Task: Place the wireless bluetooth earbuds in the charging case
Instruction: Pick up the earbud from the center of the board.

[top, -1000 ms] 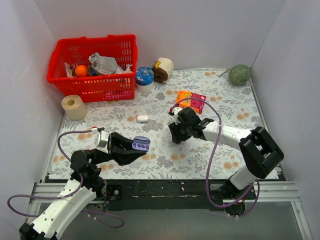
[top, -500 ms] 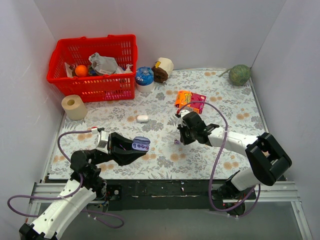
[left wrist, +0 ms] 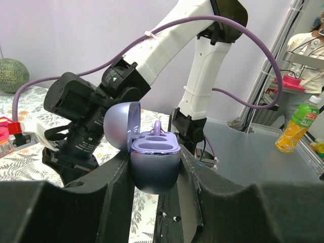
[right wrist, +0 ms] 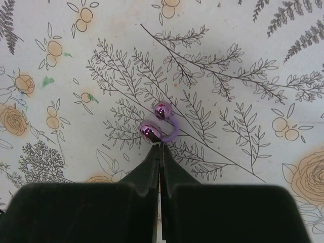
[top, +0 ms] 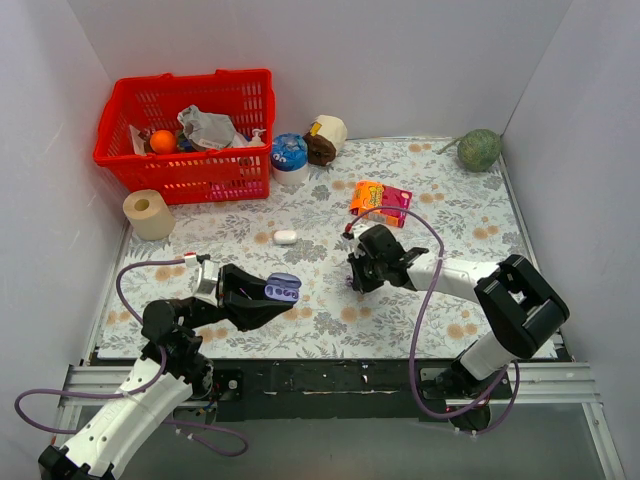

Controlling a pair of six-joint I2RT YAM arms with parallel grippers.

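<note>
My left gripper (top: 281,293) (left wrist: 154,169) is shut on the purple charging case (top: 282,289) (left wrist: 154,164), held up with its lid hinged open. One purple earbud (left wrist: 157,128) stands in the case, its stem sticking up. Another purple earbud (right wrist: 152,131), two shiny beads joined by a curved hook, lies on the floral tablecloth. My right gripper (top: 356,283) (right wrist: 161,147) is shut, and its tips are down at the cloth, touching that earbud's near edge. In the top view the earbud is partly hidden by the gripper. A small white case (top: 286,237) lies shut mid-table.
A red basket (top: 190,78) of odds and ends stands at the back left, with a paper roll (top: 148,213) in front of it. A blue tub (top: 289,152), a brown and white object (top: 325,140), a snack packet (top: 381,200) and a green melon (top: 479,150) lie further back.
My right gripper went from open to shut, lifted off to the right, then came back down left onto the earbud's spot. The left arm and case stayed still.
</note>
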